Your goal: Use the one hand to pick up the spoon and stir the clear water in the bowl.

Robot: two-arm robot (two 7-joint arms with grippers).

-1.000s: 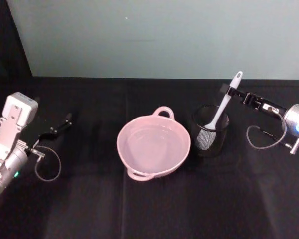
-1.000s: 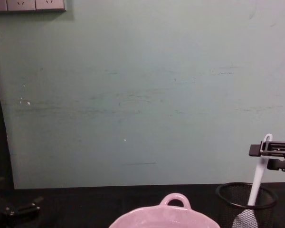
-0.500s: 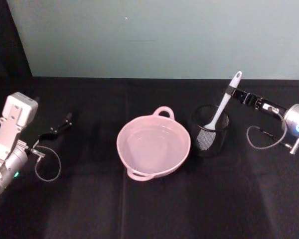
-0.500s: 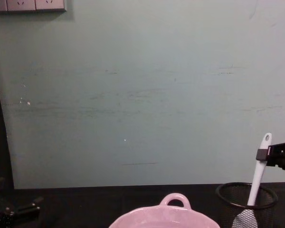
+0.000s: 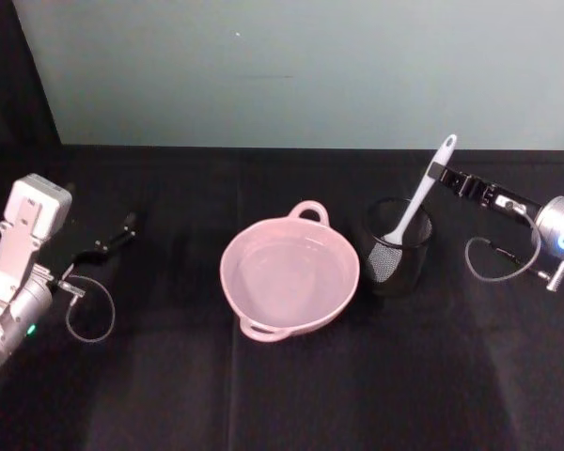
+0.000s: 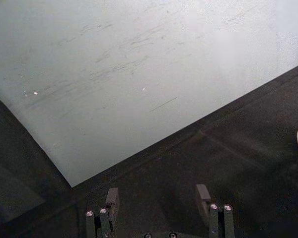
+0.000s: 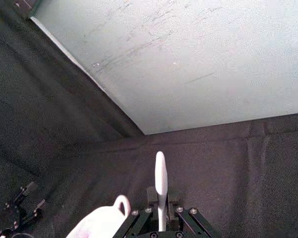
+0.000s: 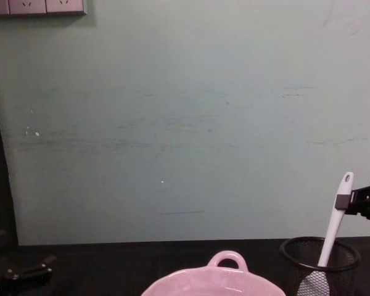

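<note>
Overall: two arms reach over a black tabletop [image 5: 357, 395], with a pale green wall [image 5: 310, 66] behind it.
right hand [image 5: 436, 173]: it comes in from the right side and sits above the far rim of the mesh cup [image 5: 398, 268]. Its fingers are closed on the handle of the spoon [image 5: 415, 202], just below the handle's tip.
spoon: it stands tilted, with its scoop end down inside the mesh cup and the handle leaning up toward the right. In the right wrist view the white handle rises straight out from between the two fingers.
bowl [image 5: 227, 258]: the pink bowl sits in the middle of the tabletop, just to the left of the mesh cup. Whether the two rims touch cannot be told. One loop handle is on the far rim and another on the near rim.
water [image 5: 287, 274]: it shows as a faint sheen inside the bowl, and the spoon is apart from it.
left hand [image 5: 113, 240]: it sits low over the left side of the tabletop, well apart from the bowl. Its fingers are spread with nothing between them.
</note>
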